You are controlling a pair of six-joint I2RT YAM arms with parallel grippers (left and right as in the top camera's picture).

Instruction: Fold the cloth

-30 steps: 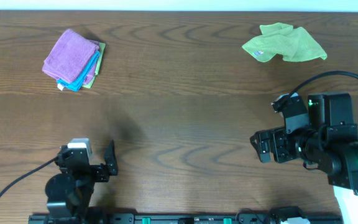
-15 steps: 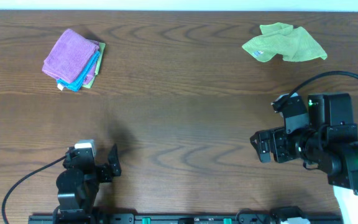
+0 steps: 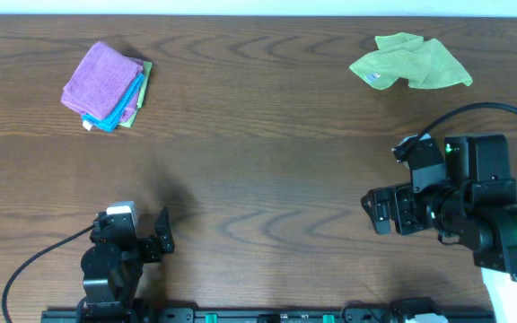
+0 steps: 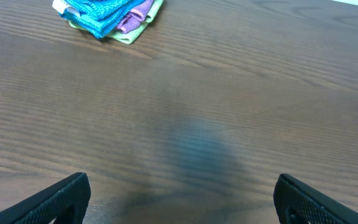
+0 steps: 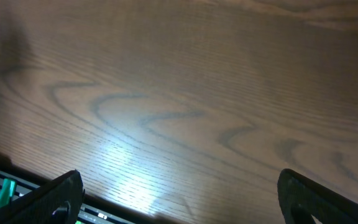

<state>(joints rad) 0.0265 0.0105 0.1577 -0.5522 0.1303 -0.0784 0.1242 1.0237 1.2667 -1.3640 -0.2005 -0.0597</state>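
At the far left of the table point(image 3: 258, 170), well apart from both arms, we see the purple cloth point(image 3: 101, 76) lying folded on top of a small stack. A blue cloth point(image 3: 117, 109) sticks out beneath it on the near side, with a white tag point(image 3: 88, 125) at its near left corner, and a green strip point(image 3: 145, 82) shows along the stack's right edge. From the left wrist view the same stack sits at the top left, blue uppermost on that side, then a purple layer, then green at the bottom; whether that purple layer belongs to the top cloth or to another one we cannot tell from here.

Across the table at the far right lies a lime-green cloth point(image 3: 408, 63), crumpled and loosely spread, with nothing touching it.

We find the left gripper point(image 4: 182, 199) low at the near left edge, its jaws spread wide with only bare wood between the two dark fingertips; it holds nothing and stands well apart from the stack.

The right gripper point(image 5: 179, 196) sits at the near right, turned toward the middle of the table; its jaws are likewise spread wide over bare wood grain, and nothing is held. Both cloth piles lie well away from it; the lime-green cloth is the nearer of the two.
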